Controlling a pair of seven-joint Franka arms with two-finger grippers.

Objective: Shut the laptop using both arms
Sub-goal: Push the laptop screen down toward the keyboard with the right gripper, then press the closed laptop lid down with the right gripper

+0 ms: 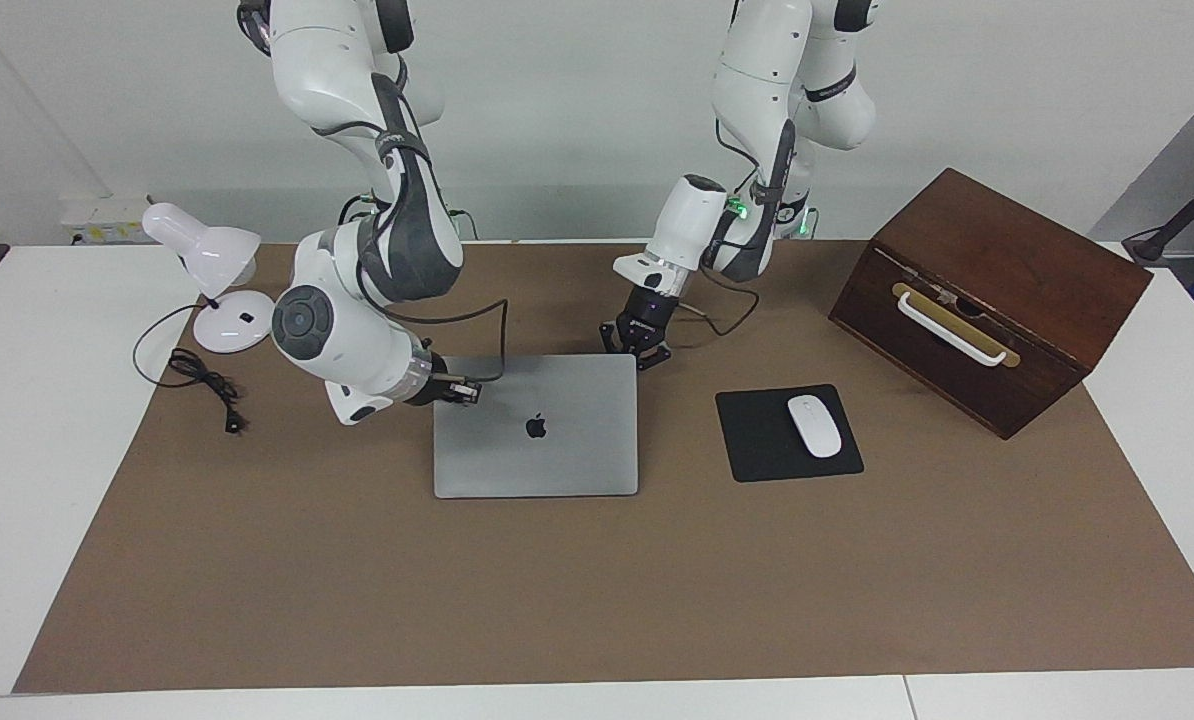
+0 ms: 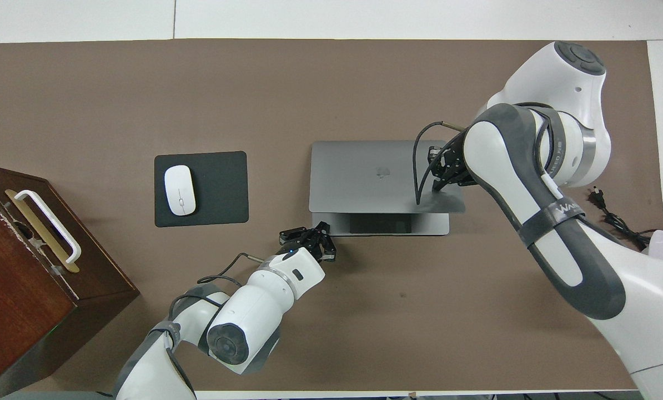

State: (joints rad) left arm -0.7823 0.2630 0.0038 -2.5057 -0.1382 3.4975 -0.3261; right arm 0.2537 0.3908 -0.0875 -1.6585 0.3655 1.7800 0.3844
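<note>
Laptop (image 1: 535, 425) sits mid-worktop on the brown mat (image 1: 357, 580), lid lowered only partly; in the overhead view a thin strip of the base shows at the edge nearer the robots, so not shut (apple logo faces up).

Right claw (image 1: 460, 391) is on the lid's corner toward the right arm's end of the worktop, fingertips together, holding nothing, pressing or resting on the lid surface. Whether there is real contact force I cannot tell.

Left claw (image 1: 642, 348) is at the laptop's corner nearer the robots, toward the left arm's end, fingertips also together and gripping nothing; it looks just beside the lid edge rather than on it.

Black mouse pad (image 1: 757, 440) with white mouse (image 1: 815, 426) lies beside the laptop; wooden box (image 1: 987, 300) and desk lamp (image 1: 207, 270) stand at the two ends of the worktop.
</note>
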